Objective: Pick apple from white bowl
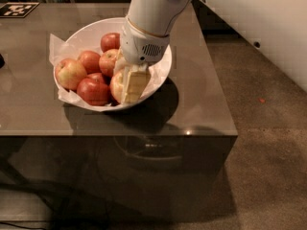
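Just left of the frame's centre, my gripper [128, 94] is reaching down into the near right part of the white bowl [91, 28], and my white arm [152, 18] is coming in from the top edge and hiding the bowl's right side. The apple [116, 85] is lying in the bowl, pressed against the gripper's left side, only part of it showing; whether I am actually clasping it I cannot tell. Crowding it on the left are a red apple [93, 91], a yellow-red apple [70, 73] and three more apples [110, 41] behind. Crinkled paper [57, 46] is lining the bowl, which is sitting on a glossy brown table [196, 99]. A black-and-white marker [18, 8] is lying at the upper left.
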